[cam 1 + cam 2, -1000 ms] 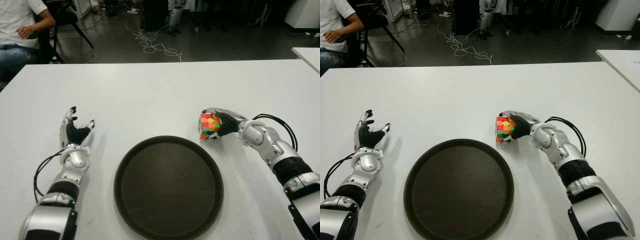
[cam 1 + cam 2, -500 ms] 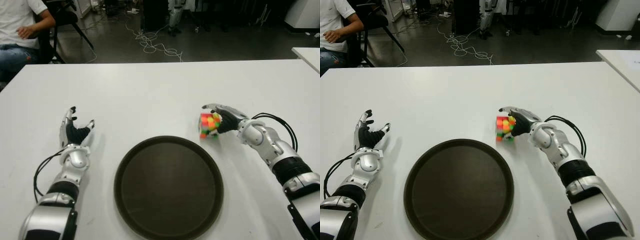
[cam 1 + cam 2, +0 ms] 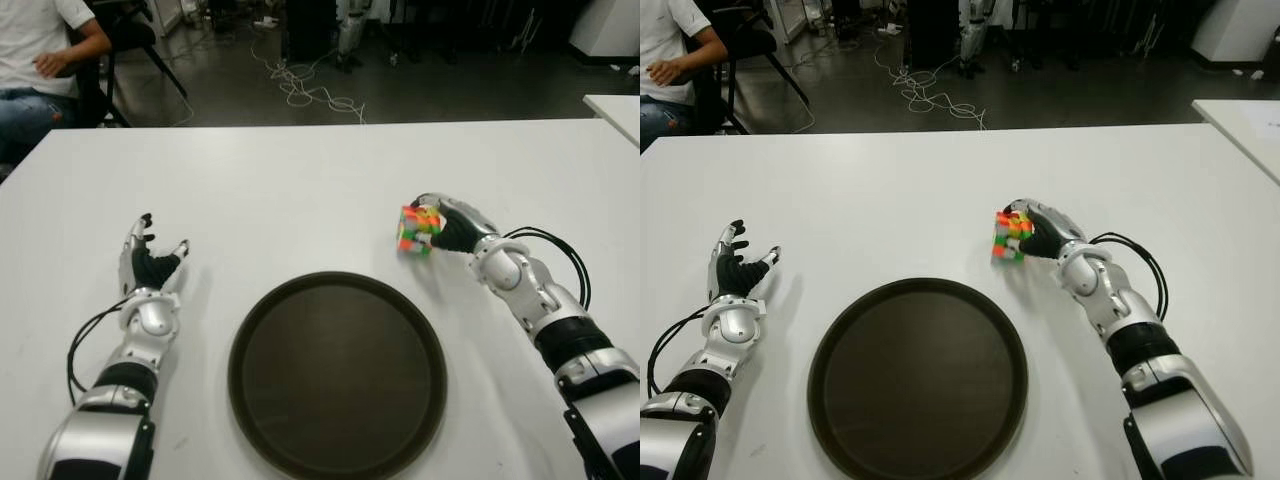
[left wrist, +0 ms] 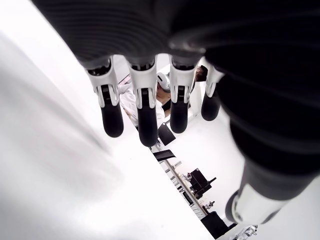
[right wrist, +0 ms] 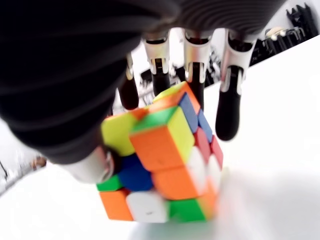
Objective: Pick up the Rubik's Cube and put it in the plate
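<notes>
A broad white table [image 3: 300,180] fills the scene, and beyond its far edge lies a dark floor strewn with one tangle of pale cables [image 3: 310,90]. At the far left corner, one seated person in a white shirt and blue jeans [image 3: 40,60] occupies a dark chair.

The robot's left hand [image 3: 148,262] shows over the left side of the table, black-tipped fingers [image 4: 145,112] spread and relaxed, holding nothing.

To the right of that hand sits the single round, dark brown plate [image 3: 250,400], shallow-rimmed, on the table's near edge between the two arms.

Beyond the plate's right rim, the robot's right hand [image 3: 450,225] is curled around the one multicoloured Rubik's Cube [image 3: 418,229]. The cube is tilted in the grip, its orange, yellow, green, blue and white stickers facing the wrist camera, thumb on one side and fingers [image 5: 230,100] reaching over the other. It sits just past the plate's rim, outside it; whether its lower corner touches the table cannot be told.
</notes>
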